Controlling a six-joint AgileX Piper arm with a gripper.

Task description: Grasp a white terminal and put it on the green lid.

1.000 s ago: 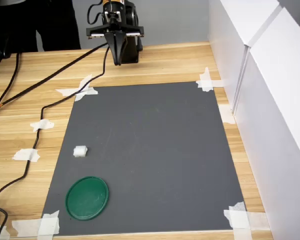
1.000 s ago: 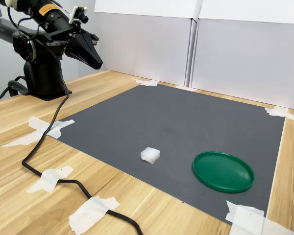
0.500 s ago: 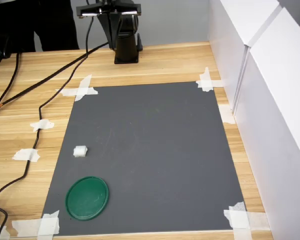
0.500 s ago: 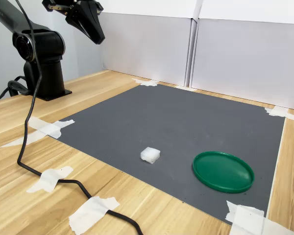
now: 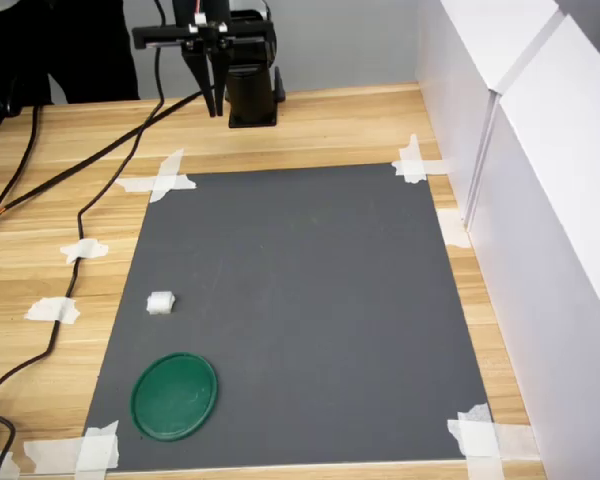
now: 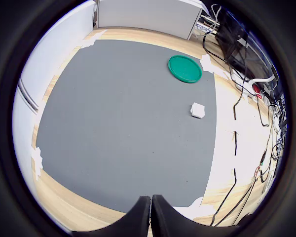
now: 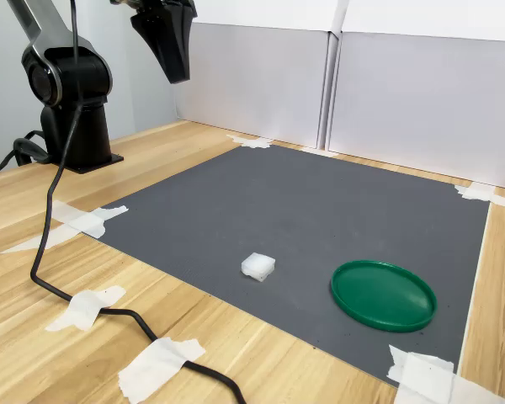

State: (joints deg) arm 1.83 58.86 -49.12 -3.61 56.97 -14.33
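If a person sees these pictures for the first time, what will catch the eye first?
Probably the green lid, bright on the dark grey mat near its front corner at the first exterior view's left. Close behind it lies the small white terminal. The black hand hangs far off, above the mat's back edge.

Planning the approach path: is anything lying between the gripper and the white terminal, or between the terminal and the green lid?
Nothing visible. The gripper hangs high near the arm's base; only bare grey mat separates it from the white terminal, and the terminal from the green lid.
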